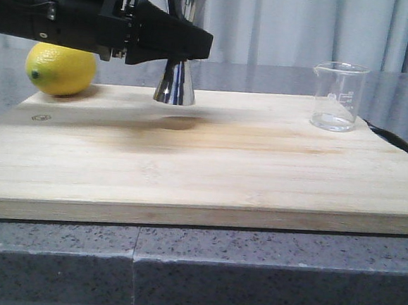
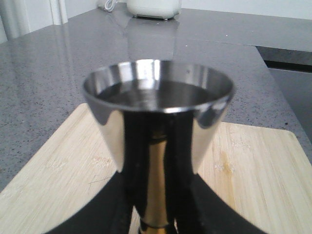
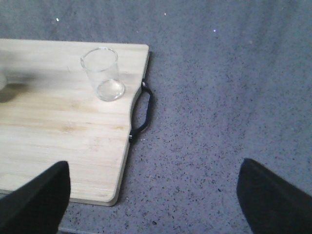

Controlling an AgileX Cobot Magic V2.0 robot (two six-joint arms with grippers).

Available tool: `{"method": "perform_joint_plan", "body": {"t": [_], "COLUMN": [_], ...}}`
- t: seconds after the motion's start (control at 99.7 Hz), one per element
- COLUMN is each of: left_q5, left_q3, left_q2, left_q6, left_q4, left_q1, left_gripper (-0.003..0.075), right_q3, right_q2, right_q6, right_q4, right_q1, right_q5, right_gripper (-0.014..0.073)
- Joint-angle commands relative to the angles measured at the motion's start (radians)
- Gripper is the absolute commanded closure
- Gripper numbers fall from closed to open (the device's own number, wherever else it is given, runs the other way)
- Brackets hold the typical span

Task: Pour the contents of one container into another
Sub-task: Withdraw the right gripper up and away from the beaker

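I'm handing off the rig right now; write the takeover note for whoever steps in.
Left hand: shut on the steel jigger, holding it upright, apparently just above the cutting board.
Right hand: open, empty, hovering off the board's handle end.
Glass beaker: upright at the board's right rear, looks empty, untouched.
Lemon: left rear of the board.
Done: jigger grasped.
Left: set the jigger down on the board and release it.
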Motion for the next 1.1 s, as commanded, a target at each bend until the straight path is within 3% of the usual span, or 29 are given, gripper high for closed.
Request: {"method": "perform_joint_plan", "body": {"t": [0.0, 1.093], "left_q5": [0.102, 0.114], "left_q3": [-0.029, -0.029], "left_q2": [-0.054, -0.007], "left_q6": [0.001, 0.001], "left_q4": [-0.084, -0.084], "left_q1": [-0.008, -0.008], "left_gripper": [0.0572, 0.0572], "right_q3": [-0.035, -0.035], "right_q2": [-0.022, -0.038], "right_q6": [-0.015, -0.016], "right_q4": [-0.019, -0.037], "right_q1": [0.003, 0.003], "right_q5": [-0.074, -0.070], "right_gripper": [-0.0011, -0.0011]}}
